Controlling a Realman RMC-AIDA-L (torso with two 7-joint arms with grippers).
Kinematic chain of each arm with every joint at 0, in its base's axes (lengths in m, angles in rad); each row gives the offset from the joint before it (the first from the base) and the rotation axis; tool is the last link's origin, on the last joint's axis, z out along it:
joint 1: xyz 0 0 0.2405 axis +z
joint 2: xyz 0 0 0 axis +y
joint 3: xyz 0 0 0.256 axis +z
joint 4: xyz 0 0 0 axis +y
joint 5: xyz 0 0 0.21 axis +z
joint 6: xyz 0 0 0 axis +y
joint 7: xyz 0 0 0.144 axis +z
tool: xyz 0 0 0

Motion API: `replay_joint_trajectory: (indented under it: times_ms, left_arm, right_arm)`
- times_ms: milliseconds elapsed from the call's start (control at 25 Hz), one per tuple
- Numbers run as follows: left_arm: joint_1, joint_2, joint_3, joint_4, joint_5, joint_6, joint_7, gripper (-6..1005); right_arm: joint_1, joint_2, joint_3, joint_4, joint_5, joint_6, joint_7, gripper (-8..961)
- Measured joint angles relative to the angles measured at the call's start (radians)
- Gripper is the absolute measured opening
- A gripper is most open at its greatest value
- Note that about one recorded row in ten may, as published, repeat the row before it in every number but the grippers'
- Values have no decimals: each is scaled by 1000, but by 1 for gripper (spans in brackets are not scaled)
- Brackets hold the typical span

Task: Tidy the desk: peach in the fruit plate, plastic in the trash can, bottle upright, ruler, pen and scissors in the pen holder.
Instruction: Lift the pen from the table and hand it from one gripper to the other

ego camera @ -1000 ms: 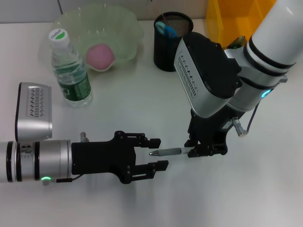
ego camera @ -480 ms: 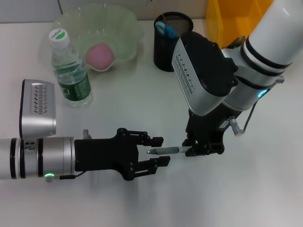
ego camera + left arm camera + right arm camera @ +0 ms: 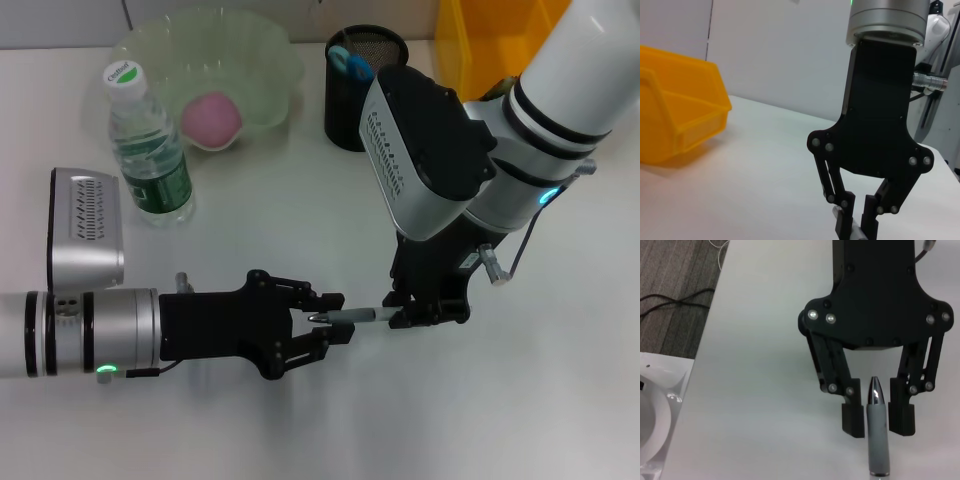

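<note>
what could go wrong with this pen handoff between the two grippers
The right gripper holds the pen only by its far end, so it could tilt or slip. The left gripper has the tip between its fingers, not yet closed on it in the right wrist view; a release now would likely drop the pen on the desk. The grippers are close and could bump.

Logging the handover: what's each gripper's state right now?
Left gripper: open, fingers around the pen tip.
Right gripper: shut on the pen.

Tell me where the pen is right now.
In the head view the pen lies level at centre, held by the right gripper, its tip between the left gripper fingers.
</note>
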Motion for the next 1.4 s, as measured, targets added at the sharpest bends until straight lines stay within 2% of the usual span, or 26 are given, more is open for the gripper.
replay_joint_trajectory:
  times_ms: [280, 600, 800, 1400]
  left_arm:
    - [-3, 0, 0, 0, 0, -8, 0, 341]
    - [-13, 0, 0, -9, 0, -18, 0, 329]
    - [-16, 0, 0, -14, 0, -22, 0, 226]
    - [-28, 0, 2, -14, 5, -28, 2, 224]
  right_arm:
    - [2, 0, 0, 2, 0, 3, 0, 164]
    - [15, 0, 0, 27, 0, 11, 0, 167]
    - [16, 0, 1, 28, 0, 14, 0, 169]
    - [18, 0, 0, 30, 0, 15, 3, 174]
